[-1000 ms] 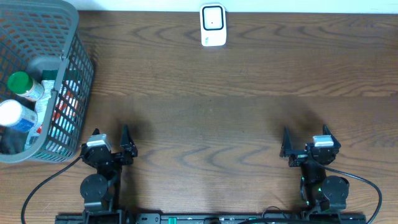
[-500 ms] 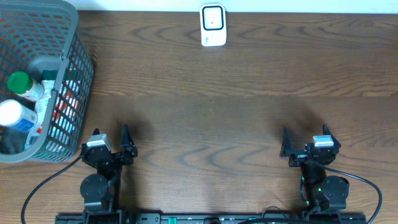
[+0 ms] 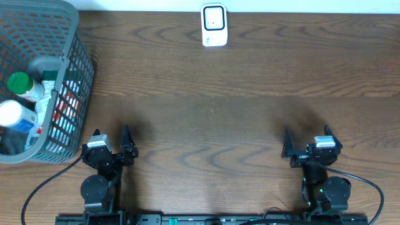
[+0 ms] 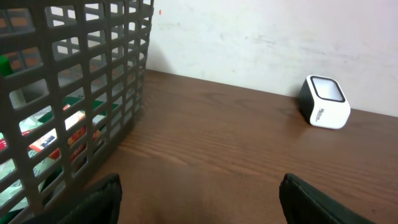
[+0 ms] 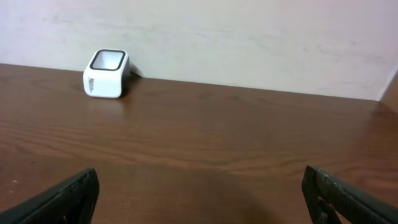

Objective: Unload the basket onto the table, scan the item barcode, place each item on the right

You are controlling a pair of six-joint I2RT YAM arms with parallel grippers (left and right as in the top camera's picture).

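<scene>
Both the left gripper (image 3: 110,136) and the right gripper (image 3: 307,135) stood open and empty near the front edge of the table (image 3: 212,106). The bottles (image 3: 22,85) were in the grey basket (image 3: 80,75) at the left side, and the white scanner (image 3: 214,25) stood well apart at the back edge.

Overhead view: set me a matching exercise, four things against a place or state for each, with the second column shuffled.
Things:
1 basket
2 scanner
3 green-capped bottle
4 right gripper

Descriptions:
a white, at the far edge of the table
b open and empty, at the near edge
c grey mesh, on the left arm's side
d standing inside the basket

Pairs: 1-c; 2-a; 3-d; 4-b
</scene>
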